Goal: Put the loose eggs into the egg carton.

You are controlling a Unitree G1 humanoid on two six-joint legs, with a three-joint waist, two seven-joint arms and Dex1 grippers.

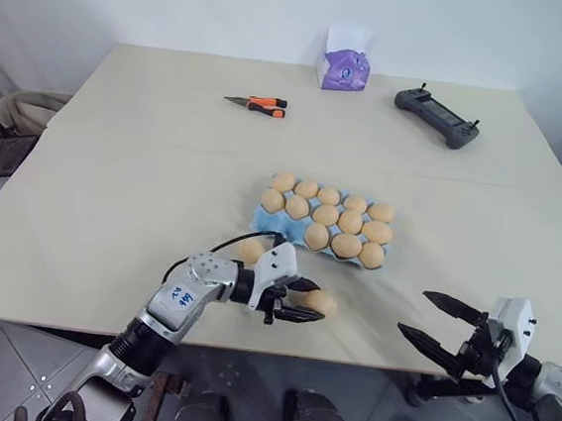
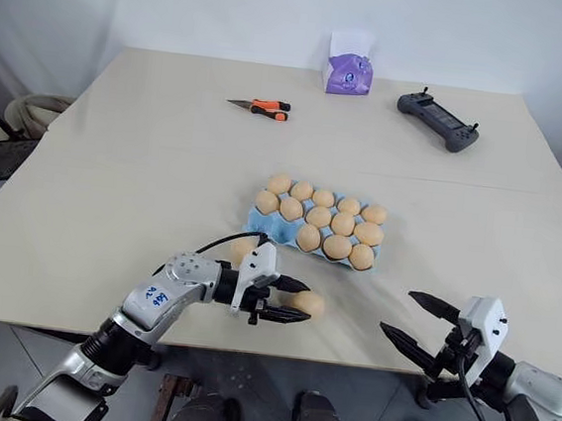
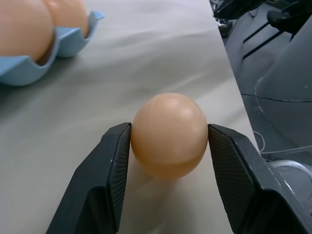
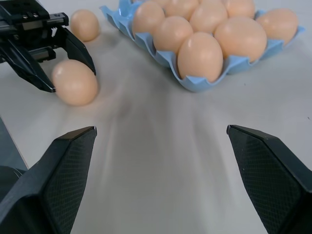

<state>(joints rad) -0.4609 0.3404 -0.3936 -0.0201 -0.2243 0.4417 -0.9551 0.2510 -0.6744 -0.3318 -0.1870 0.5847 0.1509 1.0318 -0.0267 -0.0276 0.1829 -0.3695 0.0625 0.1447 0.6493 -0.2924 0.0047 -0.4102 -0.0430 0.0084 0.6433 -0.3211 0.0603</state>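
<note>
So you've got this big pale beige flat surface with everything spread out on it. Middle of it sits the light blue moulded egg carton, nearly full of tan-orange eggs, with what looks like a couple of empty cups at its near-left end, which makes sense since that's the side your left arm is working from.

Your left gripper is down near the front edge, jaws clamped on one smooth tan-orange loose egg. The left wrist view shows the pads pressing both sides of it at its widest part, a decent hold for something round and slippery. It looks like the egg is lifted a few centimetres clear of the surface. A second loose egg lies just beside the carton's near-left corner, behind your left wrist, untouched.

Your right gripper hangs off the front-right edge, jaws wide apart and holding nothing, parked well clear of the carton, probably so it stays out of the left arm's way.

Far end: a purple tissue box, a dark grey handheld controller and an orange-handled pair of pliers, all well away from the action.
</note>
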